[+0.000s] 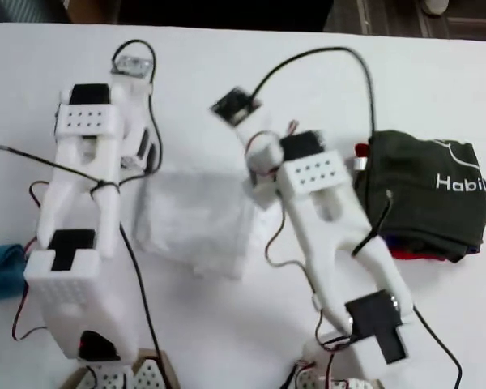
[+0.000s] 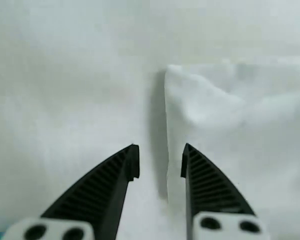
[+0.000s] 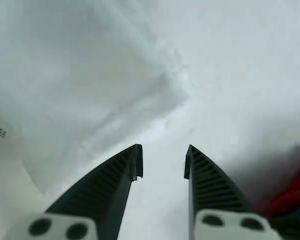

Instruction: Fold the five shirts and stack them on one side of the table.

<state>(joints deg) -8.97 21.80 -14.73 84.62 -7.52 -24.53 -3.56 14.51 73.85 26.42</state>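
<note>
A folded white shirt (image 1: 196, 217) lies on the white table (image 1: 227, 324) between the two arms. My left gripper (image 2: 160, 162) is open and held low at the shirt's left edge (image 2: 230, 130); that edge runs between its fingers. At the opposite side my right gripper (image 3: 162, 162) is also open, just off a corner of the white shirt (image 3: 80, 75), with bare table between its fingers. In the high view the left gripper (image 1: 146, 152) and right gripper (image 1: 256, 180) flank the shirt's far corners. A stack of folded shirts (image 1: 421, 194), dark one on top, sits at the right.
Red and blue cloth (image 1: 425, 253) shows under the dark shirt, and a red edge (image 3: 290, 195) lies close to my right gripper. A blue shirt (image 1: 2, 271) sits at the table's left edge. Cables (image 1: 324, 61) trail across the far side of the table.
</note>
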